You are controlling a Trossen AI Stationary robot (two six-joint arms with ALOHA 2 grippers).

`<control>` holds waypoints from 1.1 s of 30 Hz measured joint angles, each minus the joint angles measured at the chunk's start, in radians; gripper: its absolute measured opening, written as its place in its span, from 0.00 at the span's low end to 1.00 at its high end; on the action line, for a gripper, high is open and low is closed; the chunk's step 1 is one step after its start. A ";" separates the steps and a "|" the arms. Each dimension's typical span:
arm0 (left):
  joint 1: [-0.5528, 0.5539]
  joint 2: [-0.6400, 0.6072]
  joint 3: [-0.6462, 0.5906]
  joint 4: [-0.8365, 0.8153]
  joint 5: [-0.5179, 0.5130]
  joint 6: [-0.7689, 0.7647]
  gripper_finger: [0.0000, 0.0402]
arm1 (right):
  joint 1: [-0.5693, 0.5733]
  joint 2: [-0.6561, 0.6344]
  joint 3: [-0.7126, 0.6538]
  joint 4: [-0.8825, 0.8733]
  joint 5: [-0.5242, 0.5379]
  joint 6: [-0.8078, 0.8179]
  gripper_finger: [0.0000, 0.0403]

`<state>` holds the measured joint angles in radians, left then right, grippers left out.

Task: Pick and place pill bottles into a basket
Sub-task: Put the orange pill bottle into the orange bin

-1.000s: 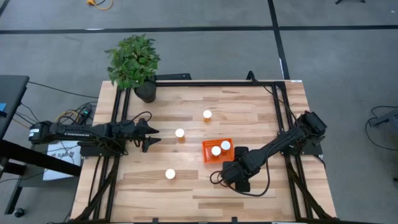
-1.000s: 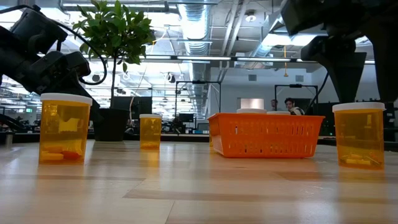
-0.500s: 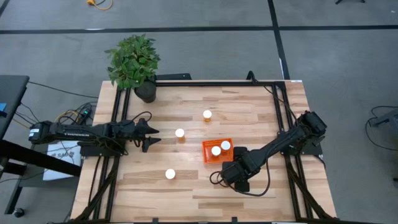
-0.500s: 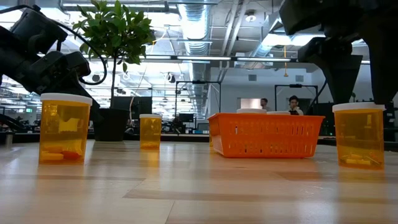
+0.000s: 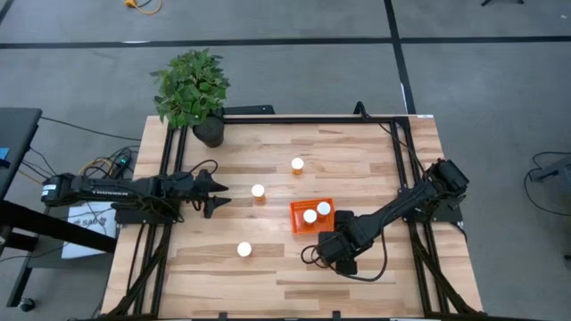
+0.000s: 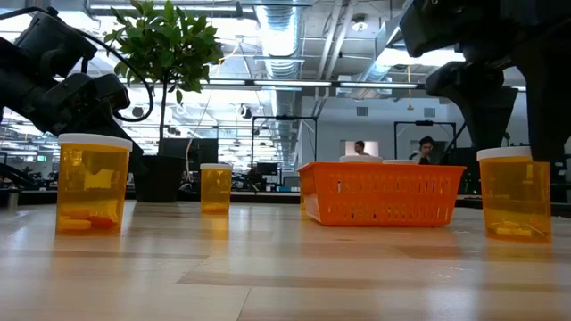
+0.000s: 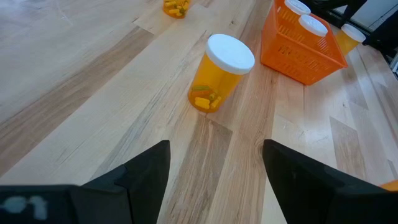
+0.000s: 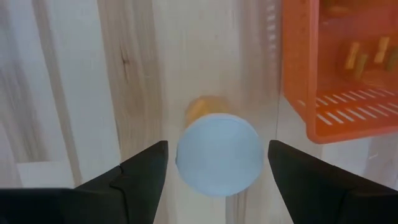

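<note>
As I looked down from the high view, the potted plant point(image 5: 191, 87) stood at the far left corner of the table point(image 5: 375, 147), and three pill bottles stood loose on the boards: one point(image 5: 297, 165) far out, one point(image 5: 258, 191) just ahead of the left gripper point(image 5: 221, 194), one point(image 5: 244, 251) nearer my edge. The basket point(image 5: 299, 222) held two more bottles point(image 5: 317, 212). The left arm lay low along the table's left side, its gripper pointing inward; the right arm reached diagonally from the right side, its wrist bent down just beside the basket's near right corner, and it hid whatever stood beneath.

In the low view, a bottle point(image 6: 93, 184) stood on the left, another point(image 6: 216, 187) farther back by the plant pot point(image 6: 161, 178), the basket point(image 6: 381, 193) right of centre, and a fourth bottle point(image 6: 515, 193) at the right with the right gripper point(image 6: 513, 98) hanging above it. People showed in the room behind.

Through the left wrist view, the left gripper's fingers point(image 7: 146, 174) stood apart and empty, an upright bottle point(image 7: 219, 72) ahead of them and the basket point(image 7: 298, 51) beyond.

Through the right wrist view, the right gripper's fingers point(image 8: 142, 174) were spread wide on either side of a white-capped bottle point(image 8: 217, 152), not touching it, with the basket's wall point(image 8: 333, 118) close beside.
</note>
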<state>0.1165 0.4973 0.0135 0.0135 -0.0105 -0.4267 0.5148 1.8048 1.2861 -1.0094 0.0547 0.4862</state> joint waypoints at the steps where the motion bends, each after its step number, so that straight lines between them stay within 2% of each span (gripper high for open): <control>1: 0.000 0.000 0.000 0.000 0.000 0.000 0.61 | 0.000 0.000 0.000 0.000 0.000 0.000 0.67; 7: 0.000 0.000 0.000 0.000 0.000 0.000 0.61 | -0.001 0.034 0.000 0.017 0.012 -0.029 0.67; 14: 0.000 0.000 0.000 0.000 0.000 0.000 0.61 | -0.002 0.103 0.000 0.008 -0.027 -0.043 0.67; 33: 0.000 0.000 0.000 0.000 0.000 0.000 0.61 | -0.031 0.093 0.001 0.024 -0.027 -0.049 0.66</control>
<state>0.1163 0.4975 0.0135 0.0135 -0.0105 -0.4267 0.4839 1.8980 1.2869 -0.9852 0.0277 0.4370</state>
